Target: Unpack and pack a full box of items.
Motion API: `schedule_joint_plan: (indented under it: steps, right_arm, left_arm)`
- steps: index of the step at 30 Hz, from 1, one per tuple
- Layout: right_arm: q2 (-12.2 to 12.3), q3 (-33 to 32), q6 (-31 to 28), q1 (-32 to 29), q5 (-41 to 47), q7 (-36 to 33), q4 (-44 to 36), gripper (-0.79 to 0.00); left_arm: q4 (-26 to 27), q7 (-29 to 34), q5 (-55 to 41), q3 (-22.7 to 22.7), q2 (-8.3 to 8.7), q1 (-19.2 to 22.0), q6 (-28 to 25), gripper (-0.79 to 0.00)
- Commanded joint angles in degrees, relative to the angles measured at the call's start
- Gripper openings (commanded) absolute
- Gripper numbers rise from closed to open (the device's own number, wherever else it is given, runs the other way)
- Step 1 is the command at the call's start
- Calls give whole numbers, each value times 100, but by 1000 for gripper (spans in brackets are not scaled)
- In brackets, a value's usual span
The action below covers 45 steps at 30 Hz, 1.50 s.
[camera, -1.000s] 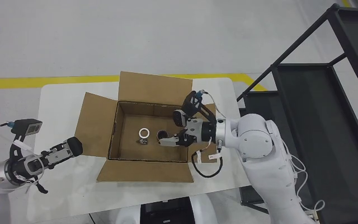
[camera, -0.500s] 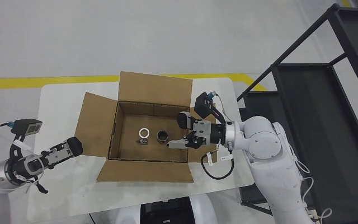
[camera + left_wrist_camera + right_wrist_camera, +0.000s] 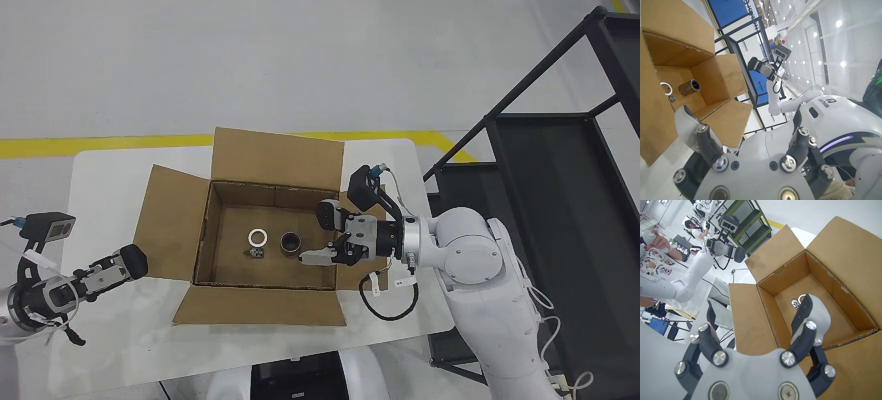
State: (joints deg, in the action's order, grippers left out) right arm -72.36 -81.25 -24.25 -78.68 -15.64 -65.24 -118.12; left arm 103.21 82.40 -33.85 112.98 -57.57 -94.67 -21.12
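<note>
Cardboard box (image 3: 280, 155) sits mid-table (image 3: 110, 190) with all flaps folded outward, probably so the mouth is free for reaching in. On its floor are a dark metal cylinder (image 3: 291, 241), a flat silver ring (image 3: 258, 238) just beside it, and a small metal bit (image 3: 255, 253) next to the ring (too small to identify). The cylinder looks to be standing on end, with its long axis vertical and its bore facing up out of the box. That suits a top-down pinch across its sides. The right gripper (image 3: 318, 235) hangs over the box's right-hand rim, fingers spread with nothing between them, near the cylinder but not touching it. This reads as lined up for a pick, so unpacking looks still under way. The left gripper (image 3: 130, 262) sits low by the table's left edge, its fingertips right at the box's left flap. Its fingers are also apart and empty, likely parked out of the working arm's way.
</note>
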Motion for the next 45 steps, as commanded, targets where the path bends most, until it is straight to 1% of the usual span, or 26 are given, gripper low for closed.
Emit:
schedule_joint_plan:
  steps: [1,4,5,8,13,18,21,26,28,40,42,44,45]
  right_arm:
    - [0,0,0,0,0,0,0,0]
    - [13,50,-15,-54,142,174,-23,0]
    - [21,61,-44,-56,291,186,-23,0]
    - [67,-18,-175,-185,754,72,-111,0]
    - [166,-316,-325,-378,1824,-321,-183,0]
    - [262,-714,-442,-536,3116,-670,84,0]
    - [313,-967,-490,-639,3714,-813,271,0]
    - [373,-1144,-509,-750,4531,-970,490,0]
    - [395,-1211,-505,-743,4412,-975,548,0]
    - [395,-1211,-505,-743,4412,-975,548,0]
    - [395,-1214,-396,-761,4494,-787,567,0]
    - [405,-1258,-278,-793,4758,-671,652,0]
    - [414,-1307,-243,-802,4860,-655,729,0]
  left_arm:
    - [0,0,0,0,0,0,0,0]
    - [0,0,0,0,0,0,0,0]
    - [34,-118,24,-16,-2,-1,34,0]
    - [54,-234,-120,-25,3,-4,135,0]
    - [-174,-213,-498,193,32,67,212,0]
    - [-428,-91,-759,406,69,106,349,0]
    - [-614,-25,-968,499,85,131,467,0]
    - [-634,-14,-986,508,88,136,481,0]
    - [-634,-14,-986,508,88,136,481,0]
    - [-634,-14,-986,508,88,136,481,0]
    - [-634,-14,-986,508,88,136,481,0]
    - [-634,-14,-986,508,88,136,481,0]
    - [-619,-105,-970,500,85,134,495,0]
